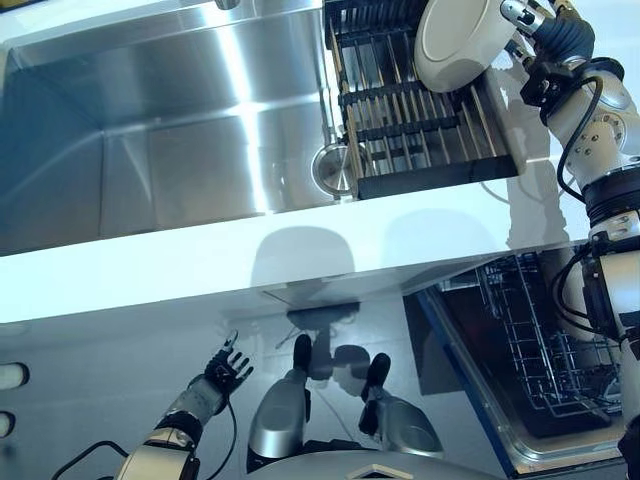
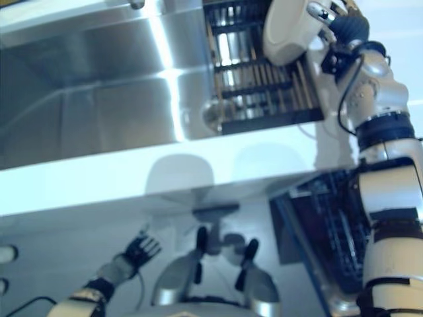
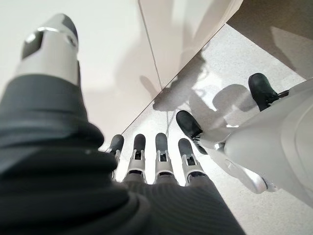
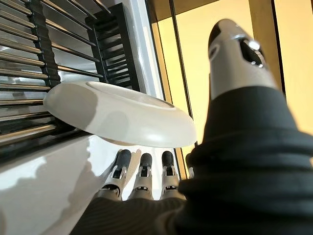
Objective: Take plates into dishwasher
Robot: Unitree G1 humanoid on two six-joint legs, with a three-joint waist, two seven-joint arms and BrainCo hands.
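Note:
A white plate [image 1: 455, 40] leans tilted in the black dish rack [image 1: 420, 130] at the right end of the sink. My right hand [image 1: 532, 14] is at the plate's right edge. In the right wrist view its straight fingers [image 4: 142, 171] lie just beneath the plate's rim [image 4: 117, 115], while the thumb stands apart beside it; the hand is open. The dishwasher [image 1: 530, 350] stands open at lower right, below the counter, with its wire basket showing. My left hand [image 1: 225, 372] hangs low in front of the cabinet, fingers straight and holding nothing.
A deep steel sink [image 1: 150, 130] fills the upper left, its drain [image 1: 330, 165] beside the rack. The white counter edge [image 1: 250, 245] runs across the middle. The open dishwasher door [image 1: 470, 400] juts out over the floor at lower right.

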